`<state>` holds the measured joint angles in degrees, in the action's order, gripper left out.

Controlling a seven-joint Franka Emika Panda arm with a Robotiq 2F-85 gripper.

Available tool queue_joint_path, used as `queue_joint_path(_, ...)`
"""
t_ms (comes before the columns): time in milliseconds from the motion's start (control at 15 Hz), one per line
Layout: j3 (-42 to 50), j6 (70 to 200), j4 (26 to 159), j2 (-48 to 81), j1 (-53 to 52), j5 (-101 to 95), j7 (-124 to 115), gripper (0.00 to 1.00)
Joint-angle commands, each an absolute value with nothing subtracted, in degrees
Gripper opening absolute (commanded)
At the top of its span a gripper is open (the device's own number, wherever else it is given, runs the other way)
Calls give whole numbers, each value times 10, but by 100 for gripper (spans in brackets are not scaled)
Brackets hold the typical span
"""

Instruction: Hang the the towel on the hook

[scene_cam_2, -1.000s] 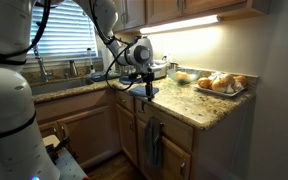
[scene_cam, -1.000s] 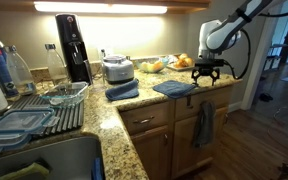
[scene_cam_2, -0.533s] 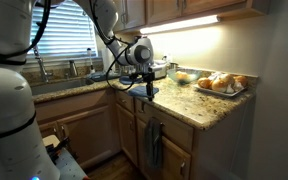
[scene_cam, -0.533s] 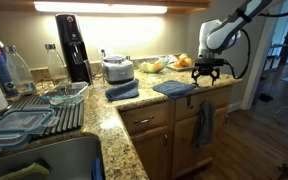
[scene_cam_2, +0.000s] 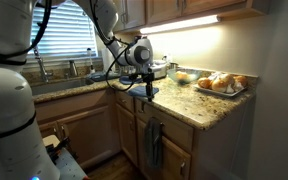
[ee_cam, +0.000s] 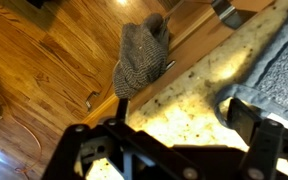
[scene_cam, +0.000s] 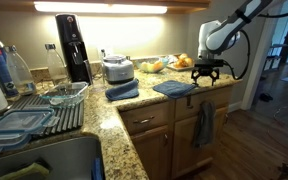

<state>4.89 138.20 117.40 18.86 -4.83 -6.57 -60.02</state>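
Observation:
The slate-blue towel (scene_cam: 174, 88) lies flat on the granite counter (scene_cam: 144, 103); its edge shows at the right of the wrist view (ee_cam: 276, 68). My gripper (scene_cam: 206, 73) hangs open and empty just above the counter's edge, beside that towel; it also shows in an exterior view (scene_cam_2: 149, 92) and in the wrist view (ee_cam: 181, 112). A darker grey-blue towel (scene_cam: 203, 122) hangs on the cabinet front below the gripper beside the bare hook; it also shows in an exterior view (scene_cam_2: 154, 143) and in the wrist view (ee_cam: 142, 58).
A thicker folded blue towel (scene_cam: 122, 91) lies in front of a small appliance (scene_cam: 117, 69). A food tray (scene_cam_2: 219, 84) stands at the counter's end. A dish rack (scene_cam: 34, 108), sink (scene_cam: 44, 160) and black dispenser (scene_cam: 72, 45) are further along. Wooden floor lies below (ee_cam: 54, 60).

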Motion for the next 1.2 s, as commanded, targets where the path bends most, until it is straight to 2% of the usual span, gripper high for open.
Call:
queue_joint_path(0, 53, 1390, 1177, 191, -60, -79, -606, 100)
queue_joint_path(1133, 67, 1365, 1180, 187, -70, -156, -611, 100)
